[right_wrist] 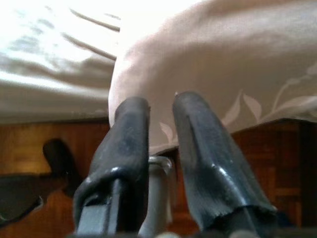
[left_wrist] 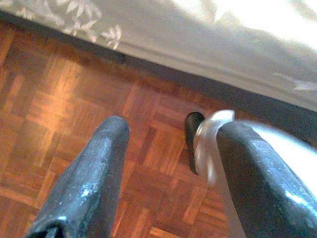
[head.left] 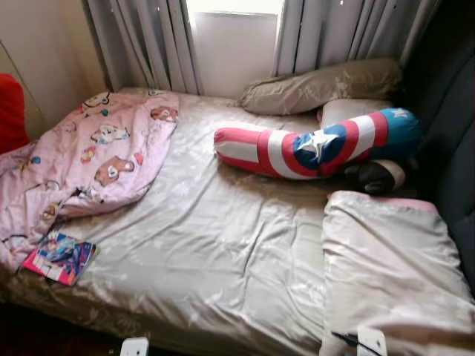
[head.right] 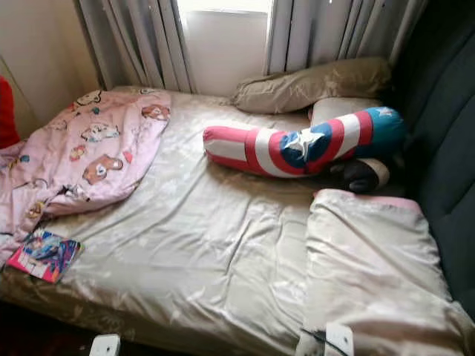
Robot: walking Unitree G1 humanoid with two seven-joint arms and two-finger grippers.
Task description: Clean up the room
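Two long pillows lie across the upper right of the bed (head.left: 208,245): a tan bolster (head.left: 319,85) against the curtains (head.left: 141,44), and below it a red, white and blue bolster (head.left: 319,144) with a white star, one end resting on a pale pillow (head.left: 349,111). A dark round thing (head.left: 375,176) sits tucked under its right end; what it is cannot be told. At lower right a cream pillow (head.left: 386,267) lies flat near the bed's edge, beside a dark headboard (head.left: 453,148). At the left a pink blanket (head.left: 89,159) printed with cartoon figures is bunched up, and just below it, at lower left, a colourful book (head.left: 59,258) rests on the sheet near the edge.

The left gripper (left_wrist: 168,163) hangs over parquet floor (left_wrist: 59,99) beside the bed, its fingers apart and holding nothing. The right gripper (right_wrist: 161,134) hangs low by the bed's edge with the cream pillow above it, its fingers close together with a narrow gap, nothing between them.
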